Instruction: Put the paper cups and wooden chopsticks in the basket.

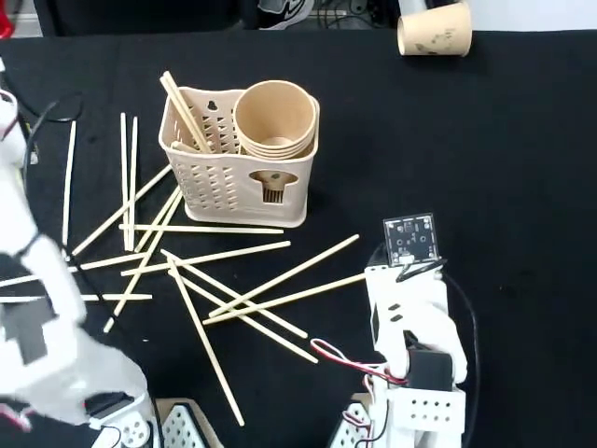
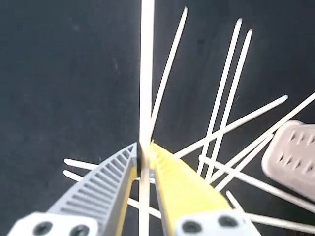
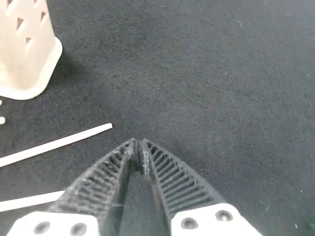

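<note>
We've got wide bare table point(image 1: 522, 205) across the right half of the high view, with just a lone cup point(image 1: 434, 33) lying at the upper edge. Centre and left, chopsticks point(image 1: 215, 257) criss-cross thickly below the basket point(image 1: 219, 187). Stacked cups point(image 1: 275, 117) plug its right half; leaning sticks point(image 1: 187, 110) crowd its left. The left arm point(image 1: 37, 327) and right arm point(image 1: 410, 345) block the lower corners.

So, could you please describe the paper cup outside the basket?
Find the cream basket on the black table. Beyond it and to the right, at the far edge, is a paper cup. Unlike the cups stacked in the basket, it lies alone on its side.
</note>
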